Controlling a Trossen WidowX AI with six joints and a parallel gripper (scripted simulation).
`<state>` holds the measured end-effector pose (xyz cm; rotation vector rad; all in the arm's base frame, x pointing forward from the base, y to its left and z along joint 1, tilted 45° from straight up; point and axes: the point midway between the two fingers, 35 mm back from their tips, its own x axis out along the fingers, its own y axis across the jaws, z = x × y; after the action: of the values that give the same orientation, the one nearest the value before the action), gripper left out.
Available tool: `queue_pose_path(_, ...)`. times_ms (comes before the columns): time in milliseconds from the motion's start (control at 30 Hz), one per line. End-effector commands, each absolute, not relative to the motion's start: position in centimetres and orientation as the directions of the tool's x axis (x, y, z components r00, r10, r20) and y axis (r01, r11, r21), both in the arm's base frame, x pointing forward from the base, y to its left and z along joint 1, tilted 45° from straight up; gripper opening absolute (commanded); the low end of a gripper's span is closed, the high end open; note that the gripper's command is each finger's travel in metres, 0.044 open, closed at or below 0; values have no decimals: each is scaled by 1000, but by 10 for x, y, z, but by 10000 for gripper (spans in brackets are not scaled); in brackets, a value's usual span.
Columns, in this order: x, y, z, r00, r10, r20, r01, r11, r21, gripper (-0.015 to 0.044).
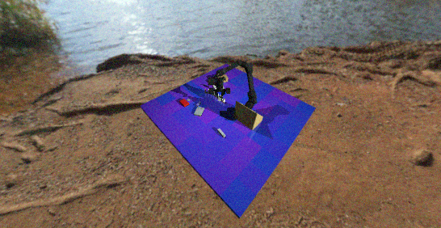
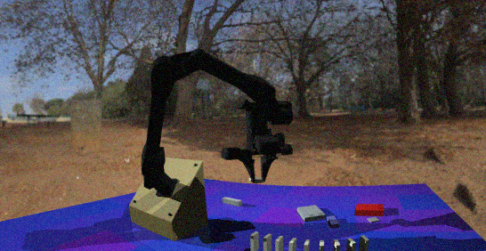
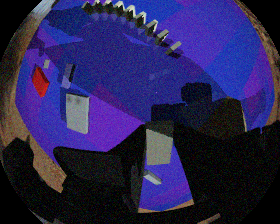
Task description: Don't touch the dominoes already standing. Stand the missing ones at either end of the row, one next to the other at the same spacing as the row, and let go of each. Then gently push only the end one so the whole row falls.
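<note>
Several pale thin dominoes stand upright in a slightly curved row, in the exterior view along the bottom edge [image 2: 279, 243] and in the wrist view at the top [image 3: 141, 20]. My gripper [image 2: 257, 180] is shut on a pale domino [image 3: 159, 147], raised well above the mat, behind the row as the exterior camera sees it. Another pale domino-like block [image 2: 231, 201] [image 1: 220, 133] [image 3: 152, 177] lies flat on the mat, away from the row. The row's lower parts are cut off in the exterior view, and the arm partly hides the row in the top view.
A grey-white flat block [image 2: 311, 213] [image 1: 199, 111] [image 3: 77, 117], a small purplish-grey block [image 2: 332, 221] [image 3: 68, 76], a red block [image 2: 369, 209] [image 1: 183, 103] [image 3: 40, 81] and a small pale tile [image 2: 373, 220] lie on the patterned mat [image 1: 238, 181]. The arm's base has a tan wedge [image 2: 191, 204] [image 1: 246, 116].
</note>
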<state>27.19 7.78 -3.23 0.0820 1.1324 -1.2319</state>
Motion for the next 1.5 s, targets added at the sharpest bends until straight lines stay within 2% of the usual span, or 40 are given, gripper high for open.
queue_pose_path(0,274,85,-30,-102,-689,-717,681,478,-556,107)
queue_pose_path(133,277,92,-37,-101,-689,-718,349,651,-674,107)
queue_pose_path(267,280,100,-44,-101,-688,-718,-35,724,-689,107)
queue_pose_path(467,283,111,-56,-101,-688,-719,-585,626,-517,107)
queue_pose_path(567,284,114,-60,-101,-688,-719,-718,550,-426,107)
queue_pose_path(1467,284,113,-70,-107,-655,-748,-752,546,-370,107)
